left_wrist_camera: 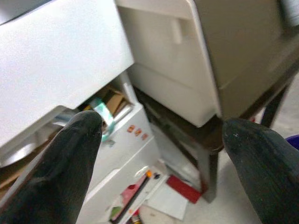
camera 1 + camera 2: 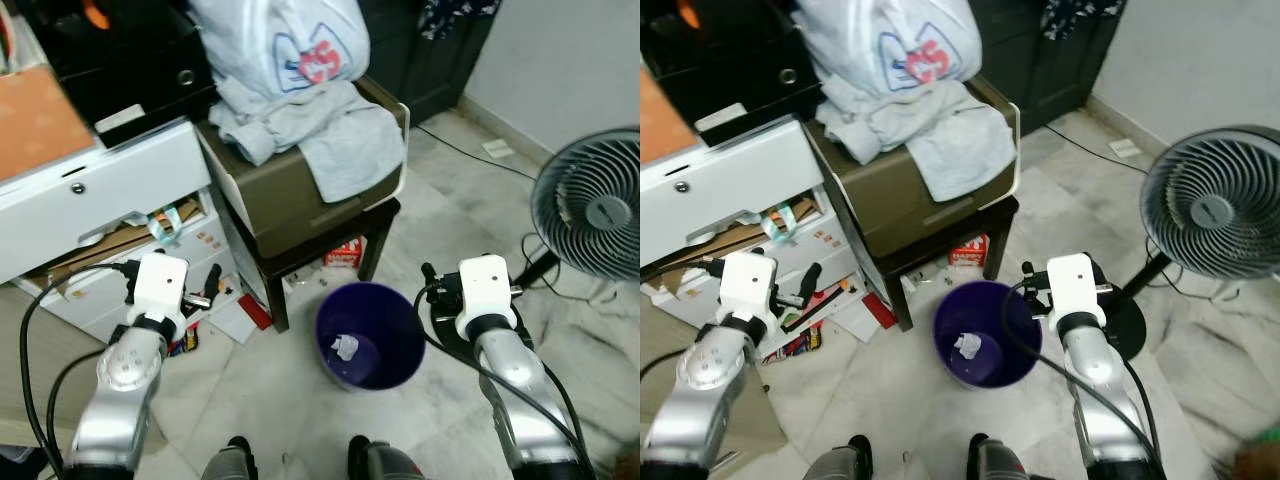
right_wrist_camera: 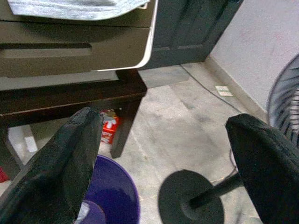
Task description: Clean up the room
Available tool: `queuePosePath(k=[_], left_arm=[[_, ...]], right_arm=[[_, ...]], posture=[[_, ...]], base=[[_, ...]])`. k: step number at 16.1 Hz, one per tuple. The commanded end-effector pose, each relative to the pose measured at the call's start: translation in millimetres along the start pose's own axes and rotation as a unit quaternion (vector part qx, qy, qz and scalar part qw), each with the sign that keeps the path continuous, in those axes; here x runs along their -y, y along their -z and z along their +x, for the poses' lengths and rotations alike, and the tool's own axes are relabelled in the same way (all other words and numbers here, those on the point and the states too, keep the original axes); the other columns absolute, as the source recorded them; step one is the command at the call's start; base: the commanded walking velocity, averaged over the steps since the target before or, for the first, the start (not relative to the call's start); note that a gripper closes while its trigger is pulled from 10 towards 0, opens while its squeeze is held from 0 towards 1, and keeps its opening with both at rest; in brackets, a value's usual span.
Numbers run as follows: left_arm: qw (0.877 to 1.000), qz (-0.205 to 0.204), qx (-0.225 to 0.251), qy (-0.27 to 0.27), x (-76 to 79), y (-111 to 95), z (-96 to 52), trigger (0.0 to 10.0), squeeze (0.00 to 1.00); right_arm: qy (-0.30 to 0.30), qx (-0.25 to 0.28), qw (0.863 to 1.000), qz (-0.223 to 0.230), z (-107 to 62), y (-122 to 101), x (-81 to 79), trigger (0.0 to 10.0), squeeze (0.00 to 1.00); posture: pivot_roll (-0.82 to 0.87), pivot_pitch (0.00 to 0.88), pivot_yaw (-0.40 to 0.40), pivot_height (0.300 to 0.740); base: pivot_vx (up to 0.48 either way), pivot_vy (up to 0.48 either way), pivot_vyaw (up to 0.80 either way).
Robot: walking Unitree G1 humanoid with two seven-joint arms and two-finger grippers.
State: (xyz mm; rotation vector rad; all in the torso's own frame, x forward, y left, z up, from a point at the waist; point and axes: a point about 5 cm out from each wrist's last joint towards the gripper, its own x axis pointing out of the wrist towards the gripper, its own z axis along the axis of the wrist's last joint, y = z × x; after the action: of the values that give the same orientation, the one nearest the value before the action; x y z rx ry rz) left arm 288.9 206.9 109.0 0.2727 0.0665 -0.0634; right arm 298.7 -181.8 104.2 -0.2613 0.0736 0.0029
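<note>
So I'm looking down from the head cam at a purple bin (image 2: 368,335) sitting on the marble floor (image 2: 450,200) right between my two arms, with a crumpled bit of white paper (image 2: 344,347) lying in the bottom of it. Just behind the bin there's a dark wooden stool (image 2: 330,250) carrying a brown-and-cream storage box (image 2: 290,190), and on top of that a grey piece of clothing (image 2: 330,130) draped over the front edge plus a white plastic bag (image 2: 280,40) with a red and blue logo. A small red carton (image 2: 345,252) sits on the floor under the stool. Off to my left is a white drawer unit (image 2: 100,190) with cardboard and a teal strip poking out of the open gap, and a scatter of papers and bits on the floor (image 2: 225,310) in front of it. On my right a black standing fan (image 2: 590,205) on its round base, with a cable running along the floor toward the wall. The left gripper (image 1: 159,154) is held up in front of the drawer unit, fingers spread wide with nothing between them. The right gripper (image 3: 163,154) hangs just beside the bin's rim, over the fan base, also spread wide and carrying nothing.
</note>
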Motion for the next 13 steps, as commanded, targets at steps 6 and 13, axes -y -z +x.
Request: queuePosePath(k=[6, 13], left_arm=[[0.983, -0.025, -0.168, -0.076, -25.9, 86.0, -21.6, 10.0, 0.00], [0.908, -0.049, -0.413, -0.047, -2.7, 184.4, -95.1, 10.0, 0.00]], right_arm=[[0.030, -0.105, 0.994, 0.013, 5.6, 56.9, 22.2, 10.0, 0.00], [0.038, -0.316, 0.946, 0.055, -41.4, 147.1, 15.3, 10.0, 0.00]], posture=[[0.02, 0.141, -0.040, 0.740], [0.03, 0.161, -0.018, 0.740]], base=[[0.000, 0.000, 0.00], [0.000, 0.000, 0.00]])
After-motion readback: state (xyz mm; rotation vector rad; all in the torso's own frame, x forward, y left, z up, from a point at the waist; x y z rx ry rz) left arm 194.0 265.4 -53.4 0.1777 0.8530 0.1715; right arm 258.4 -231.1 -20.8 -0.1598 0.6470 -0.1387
